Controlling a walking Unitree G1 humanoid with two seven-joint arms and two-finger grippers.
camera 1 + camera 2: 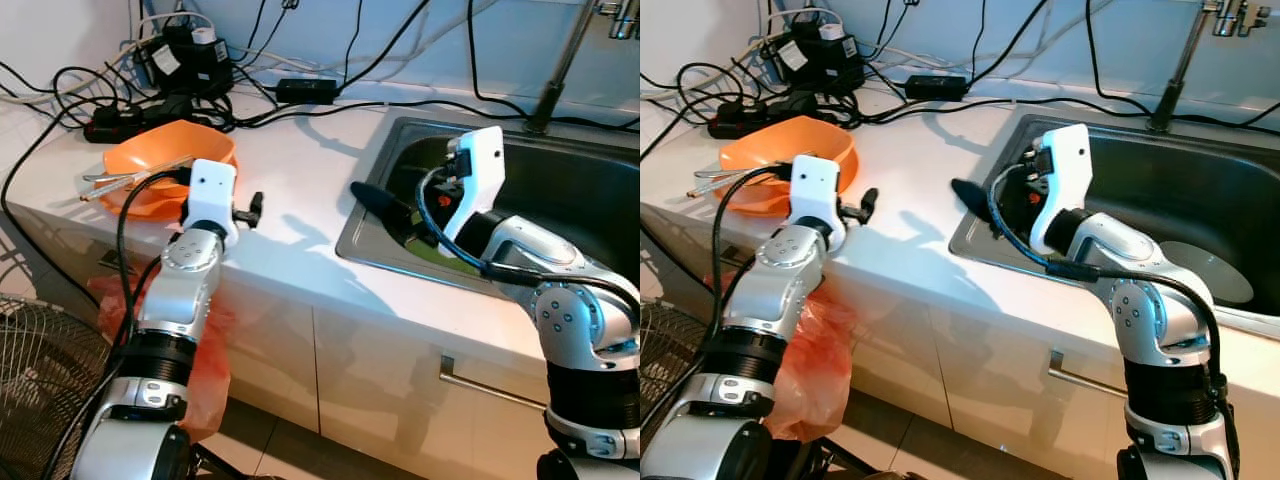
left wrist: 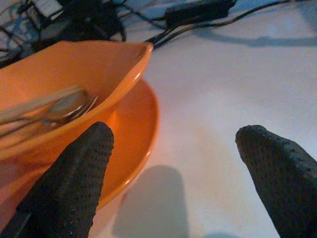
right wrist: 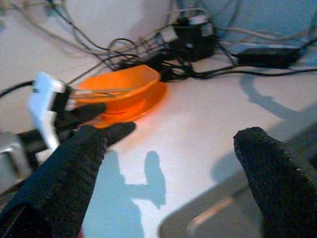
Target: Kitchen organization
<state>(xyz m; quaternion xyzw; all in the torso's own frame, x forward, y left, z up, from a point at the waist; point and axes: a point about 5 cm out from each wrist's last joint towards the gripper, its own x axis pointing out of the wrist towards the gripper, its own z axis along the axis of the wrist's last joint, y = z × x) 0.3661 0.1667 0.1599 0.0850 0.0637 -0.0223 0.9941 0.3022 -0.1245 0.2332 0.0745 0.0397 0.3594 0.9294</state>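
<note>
An orange bowl (image 1: 170, 150) sits on an orange plate (image 2: 133, 139) at about ten o'clock on the white surface (image 1: 290, 200), just in front of a tangle of black cables and power adapters (image 1: 190, 60) by the wall. Chopsticks (image 1: 135, 175) and a metal fork (image 2: 69, 110) lie across the bowl, their long axis running roughly from nine o'clock to three o'clock, with the ends sticking out past the rim toward nine o'clock. The left hand (image 2: 173, 173) hovers low at the near edge of the plate, its fingers (image 2: 74, 183) spread apart and holding nothing, one finger just beside the plate's rim. The right hand (image 3: 173, 183) is raised over the near-left corner of the steel sink (image 1: 570, 190) at about two o'clock, pointing toward nine o'clock across the surface at the bowl; its fingers are also parted and empty. A faucet stem (image 1: 560, 70) rises behind the sink. A wire fan guard (image 1: 40, 360) stands on the floor at seven o'clock.
</note>
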